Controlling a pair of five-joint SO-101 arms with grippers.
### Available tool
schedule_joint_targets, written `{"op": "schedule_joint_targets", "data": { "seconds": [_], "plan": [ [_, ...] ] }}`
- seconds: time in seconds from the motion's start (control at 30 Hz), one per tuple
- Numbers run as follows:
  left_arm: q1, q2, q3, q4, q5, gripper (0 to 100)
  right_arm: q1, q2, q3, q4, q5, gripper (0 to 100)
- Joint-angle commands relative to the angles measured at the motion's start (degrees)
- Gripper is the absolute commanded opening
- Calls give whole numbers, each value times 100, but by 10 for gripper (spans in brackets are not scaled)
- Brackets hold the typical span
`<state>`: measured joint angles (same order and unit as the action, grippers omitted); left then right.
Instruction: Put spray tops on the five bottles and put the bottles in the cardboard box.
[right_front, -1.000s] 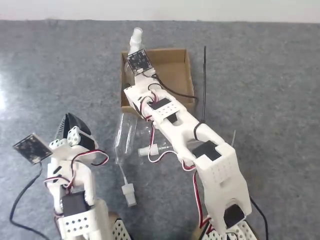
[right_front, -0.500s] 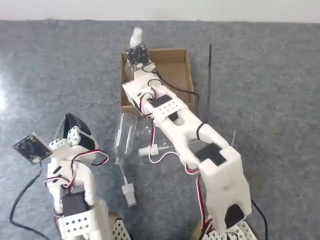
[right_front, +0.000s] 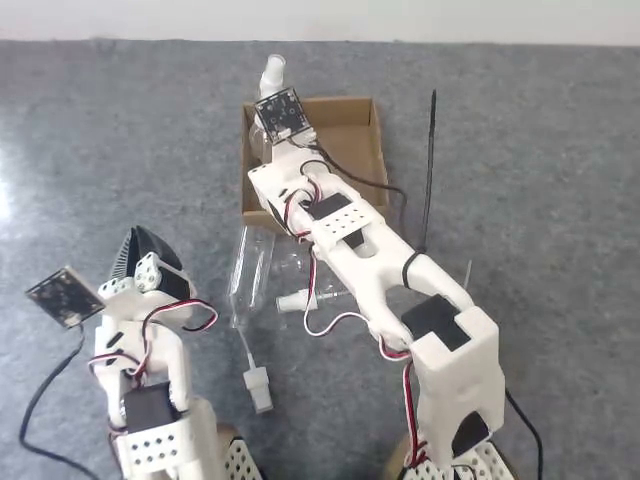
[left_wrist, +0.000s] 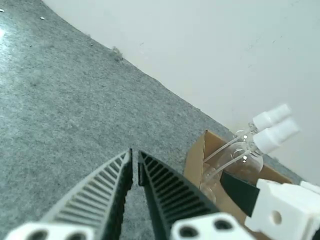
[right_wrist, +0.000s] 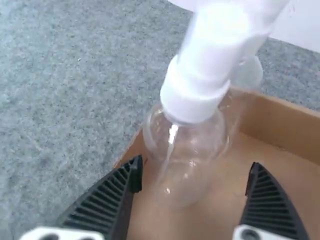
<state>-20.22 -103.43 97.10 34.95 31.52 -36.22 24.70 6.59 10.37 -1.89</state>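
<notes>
A clear bottle (right_wrist: 187, 165) with a white spray top (right_wrist: 205, 85) stands in a corner of the cardboard box (right_wrist: 280, 150). My right gripper (right_wrist: 195, 167) is open, with one finger on each side of the bottle and well apart from it. From above, that spray top (right_front: 272, 72) sticks up at the far left corner of the box (right_front: 345, 150). The left wrist view has two topped bottles (left_wrist: 250, 150) in the box (left_wrist: 196, 155). My left gripper (left_wrist: 134, 157) is shut and empty, held up near the table's front left (right_front: 140, 252). A bare bottle (right_front: 250, 270) lies beside two loose spray tops (right_front: 258, 385) (right_front: 298, 298).
Grey felt covers the table (right_front: 540, 180), with open room to the left and right of the box. A thin black cable (right_front: 430, 170) rises beside the right arm (right_front: 370, 260). A white wall (left_wrist: 200, 50) runs along the far edge.
The right arm's elbow has swung a little to the right and its wrist has edged farther over the box. The left arm and the loose parts have kept still.
</notes>
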Motion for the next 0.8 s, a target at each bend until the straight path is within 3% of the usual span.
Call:
{"op": "schedule_joint_targets", "data": {
  "seconds": [0.0,0.77],
  "plan": [
    [-18,-88,-57,-44,-35,14,-48,-690,-44,435,79,289],
    [-360,-88,-57,-70,-35,15,-31,-1745,-44,2897,70,289]
  ]
}}
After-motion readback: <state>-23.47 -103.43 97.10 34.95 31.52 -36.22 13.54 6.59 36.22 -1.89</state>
